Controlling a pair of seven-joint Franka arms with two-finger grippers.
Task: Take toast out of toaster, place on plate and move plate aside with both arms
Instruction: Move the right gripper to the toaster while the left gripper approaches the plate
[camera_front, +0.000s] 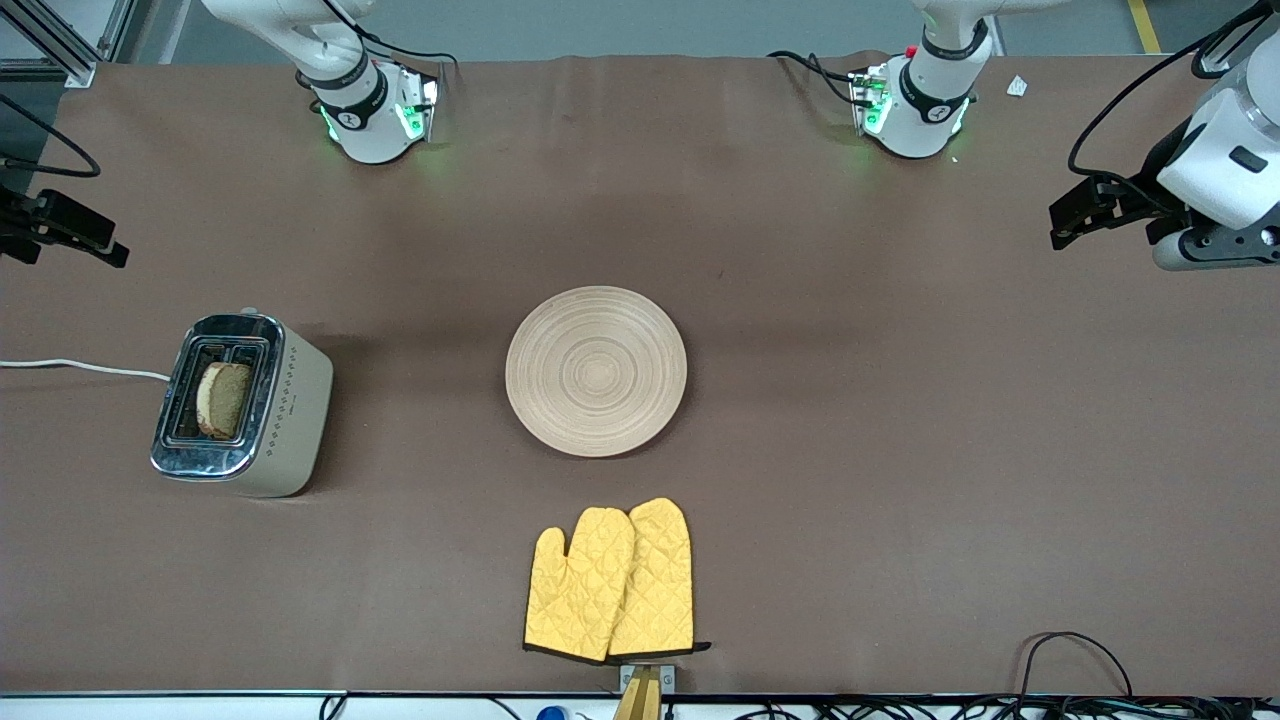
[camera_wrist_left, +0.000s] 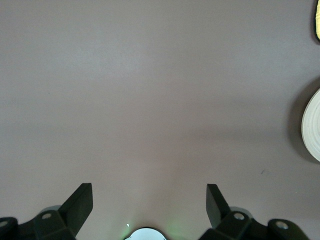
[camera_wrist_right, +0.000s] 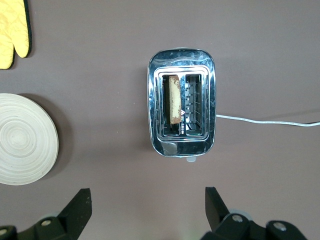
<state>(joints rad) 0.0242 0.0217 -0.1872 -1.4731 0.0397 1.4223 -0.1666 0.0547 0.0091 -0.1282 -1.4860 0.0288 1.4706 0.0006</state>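
a brown table covering (camera_front: 900, 450) spreads almost edge to edge, faintly creased, with soft shadows under an even overhead light; past its upper edge lies a grey floor (camera_front: 600, 25), crossed by a yellow line (camera_front: 1145, 25) toward the left arm's end; a metal frame rail (camera_front: 60, 40) stands at the corner toward the right arm's end; a small white scrap (camera_front: 1017, 86) lies on the covering near that upper edge; along the edge nearest the front camera runs a white strip (camera_front: 200, 705) with black cables (camera_front: 1070, 660) looping over it.

Left tool (camera_wrist_left: 150, 205) spread wide over bare table (camera_wrist_left: 150, 100); plate (camera_wrist_left: 312, 125) at edge.
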